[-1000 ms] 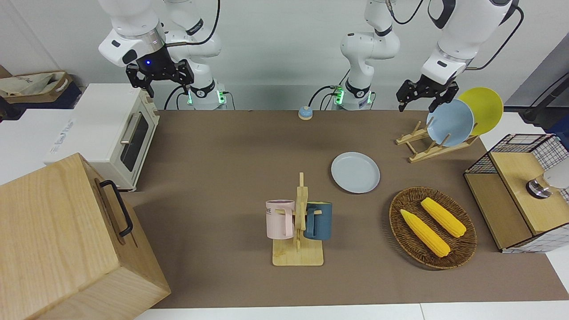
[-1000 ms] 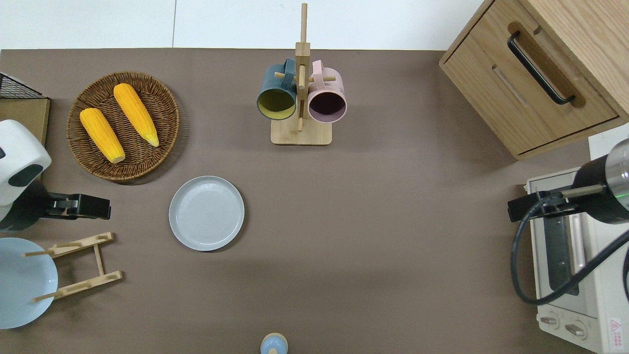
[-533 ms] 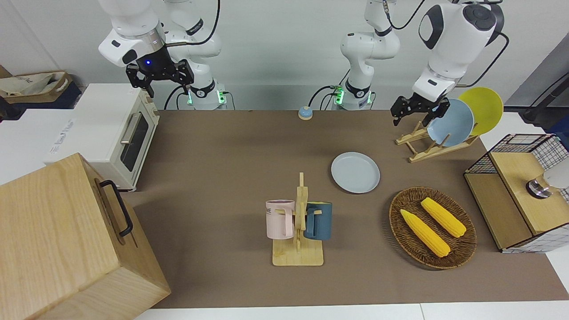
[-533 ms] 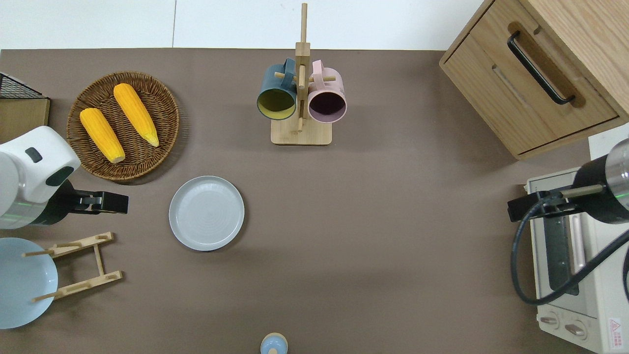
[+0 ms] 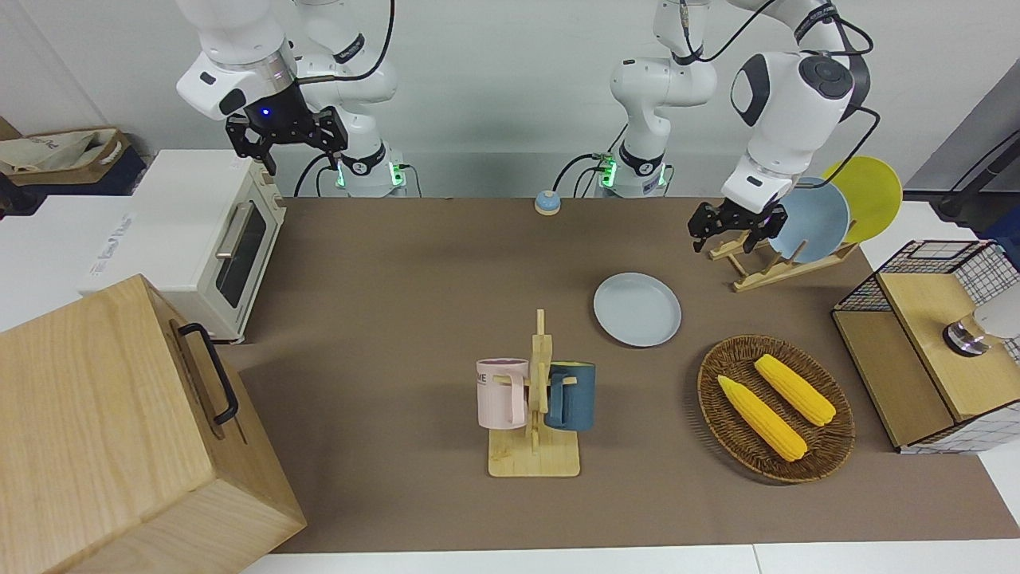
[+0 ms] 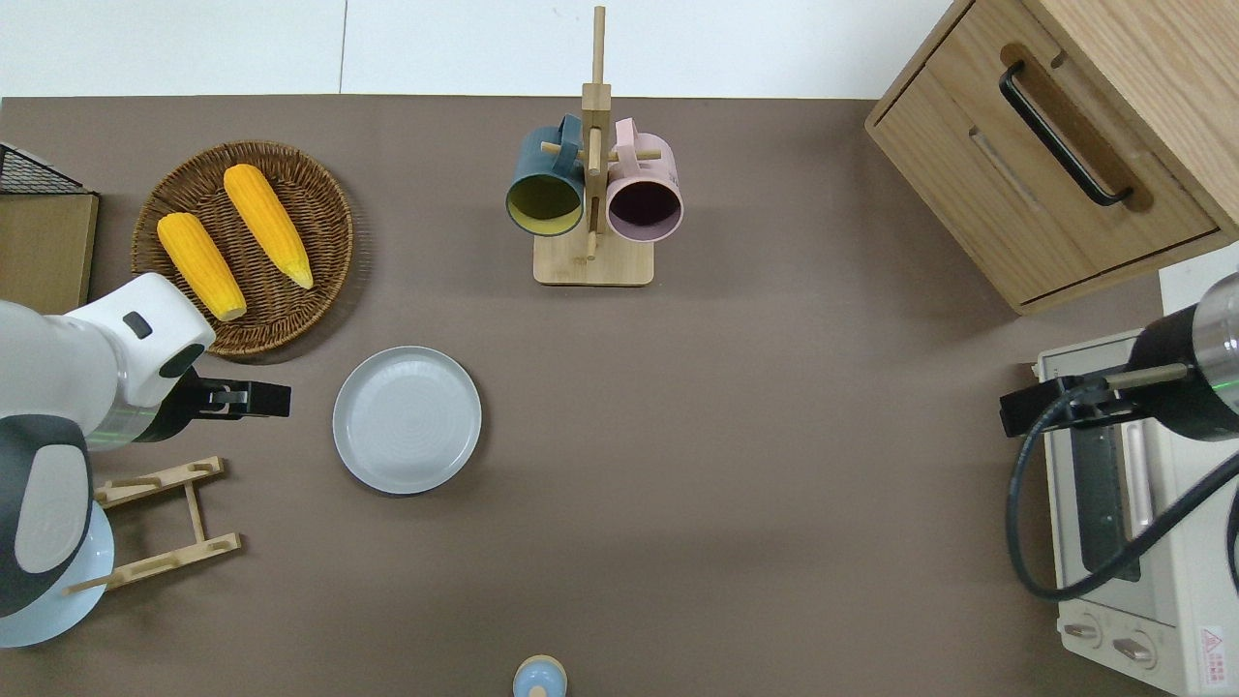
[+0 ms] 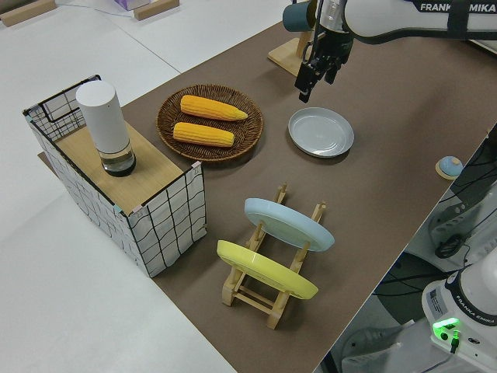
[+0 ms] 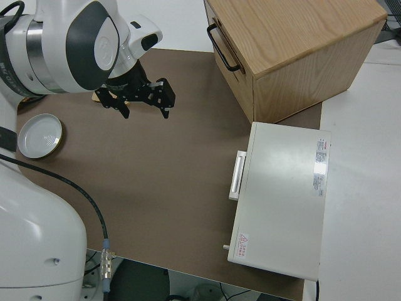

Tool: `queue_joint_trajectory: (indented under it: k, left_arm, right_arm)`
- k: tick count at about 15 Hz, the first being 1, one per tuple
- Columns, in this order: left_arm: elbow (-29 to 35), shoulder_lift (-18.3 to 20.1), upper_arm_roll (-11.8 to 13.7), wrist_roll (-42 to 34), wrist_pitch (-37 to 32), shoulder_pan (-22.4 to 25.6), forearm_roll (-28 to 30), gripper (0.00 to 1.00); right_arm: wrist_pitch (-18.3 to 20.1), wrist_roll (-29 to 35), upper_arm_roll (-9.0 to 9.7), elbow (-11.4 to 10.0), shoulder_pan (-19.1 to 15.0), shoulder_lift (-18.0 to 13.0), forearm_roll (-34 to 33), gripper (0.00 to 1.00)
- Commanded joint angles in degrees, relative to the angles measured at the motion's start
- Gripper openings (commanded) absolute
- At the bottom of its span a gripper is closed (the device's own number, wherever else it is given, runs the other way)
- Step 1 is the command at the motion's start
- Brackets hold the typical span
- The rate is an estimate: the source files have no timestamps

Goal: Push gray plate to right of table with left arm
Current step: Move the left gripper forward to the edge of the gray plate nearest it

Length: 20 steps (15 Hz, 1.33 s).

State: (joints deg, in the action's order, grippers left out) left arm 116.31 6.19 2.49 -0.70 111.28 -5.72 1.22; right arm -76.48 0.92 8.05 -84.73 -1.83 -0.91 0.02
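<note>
The desk (image 6: 774,484) was the biggest thing in play, and nearly its whole length toward the right arm's end lay ahead of the job. My left arm (image 6: 58,387) reached in from the desk's left-arm end. The right arm was parked, its pincer (image 8: 145,111) spread and empty.

The gray plate (image 6: 407,419) lay flat in the left-arm half of the desk, about midway between the near edge and the far edge. It was nearer to the robots than the corn basket (image 6: 319,194) and the mug stand (image 6: 592,261). My left pincer (image 6: 281,399) hung over bare desk between the plate and the left-arm end edge, close to the rim but apart from it. It was released and held nothing.

By my judgement the push had not begun. What was left was to get down to rim level, meet the plate's edge and slide it toward the right arm's end.

My left fingertips (image 7: 304,93) were still well above the desk. In the overhead view my own arm covered part of the blue plate (image 6: 58,600) on the rack (image 6: 165,523).
</note>
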Motion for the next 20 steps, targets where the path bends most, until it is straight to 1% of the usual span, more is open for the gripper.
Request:
queue_joint_trajectory:
  k: [1,7,10,14,20]
  left_arm:
    - [4.79,1.46,0.24,0.44,4.82,-1.13,0.27,0.99]
    - [7.70,0.76,0.32,0.44,9.21,-1.49,0.71,0.99]
    - [8.31,0.58,0.32,0.44,9.75,-1.49,0.71,0.99]
    - [11.21,0.23,0.32,0.52,13.96,-1.49,0.71,0.99]
    - [12.18,-1.97,0.32,0.35,17.21,-1.49,0.71,0.99]
  right_arm:
    - [0.89,0.66,0.92,0.53,-1.15,-0.14,0.25,0.983]
    - [0.89,0.66,0.92,0.53,-1.15,-0.14,0.25,0.983]
    - [0.89,0.66,0.92,0.53,-1.15,-0.14,0.25,0.983]
    - [0.89,0.75,0.92,0.53,-1.07,-0.14,0.25,0.983]
    - [0.89,0.75,0.92,0.53,-1.15,-0.14,0.25,0.983]
